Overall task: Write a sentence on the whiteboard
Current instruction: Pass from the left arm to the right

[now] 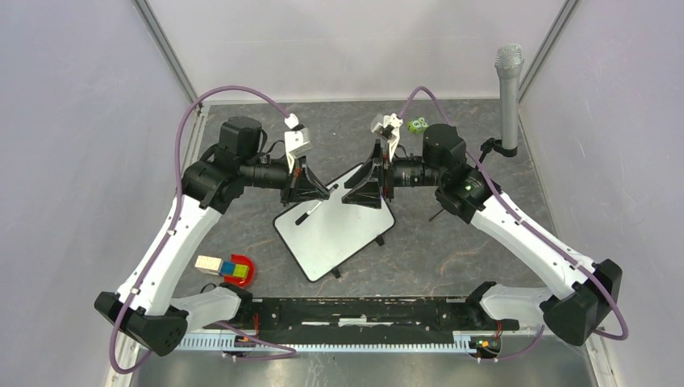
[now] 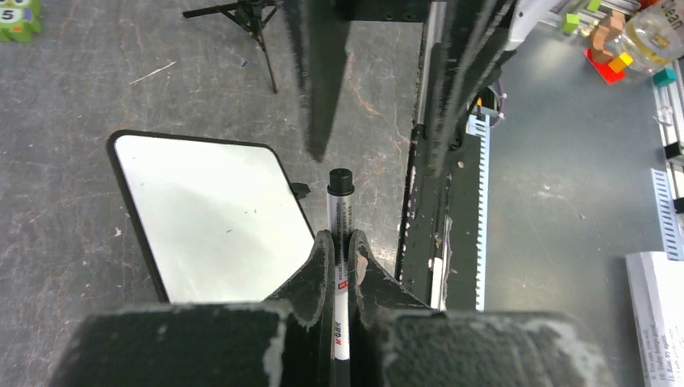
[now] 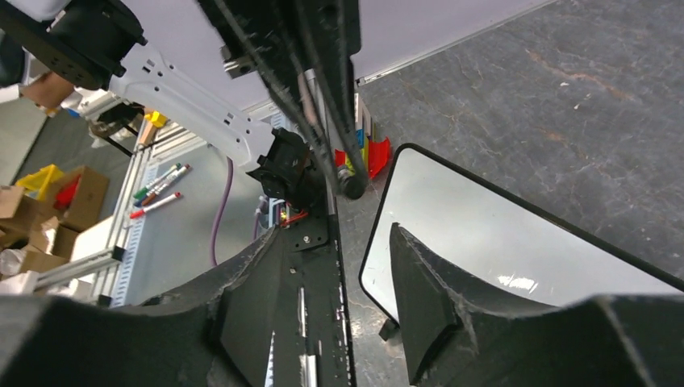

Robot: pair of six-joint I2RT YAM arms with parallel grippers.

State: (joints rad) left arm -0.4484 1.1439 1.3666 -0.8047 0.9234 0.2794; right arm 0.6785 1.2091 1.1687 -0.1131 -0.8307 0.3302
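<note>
Left jaws, closest to the lens, are clenched on a marker [image 2: 341, 242]. Its black cap [image 2: 340, 181] is on and points away from the right jaws, which stand apart near the tail end. Below both, the whiteboard [image 1: 335, 230] lies flat and askew on the bench [image 1: 452, 258], blank. A handover looks like the step in hand. The right jaws should square up on the tail end and pinch it, then the left lets go.

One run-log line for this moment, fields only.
left tool: shut on marker | cap: on | right tool: open, facing the marker's tail end, not gripping | whiteboard: blank, nothing written
</note>
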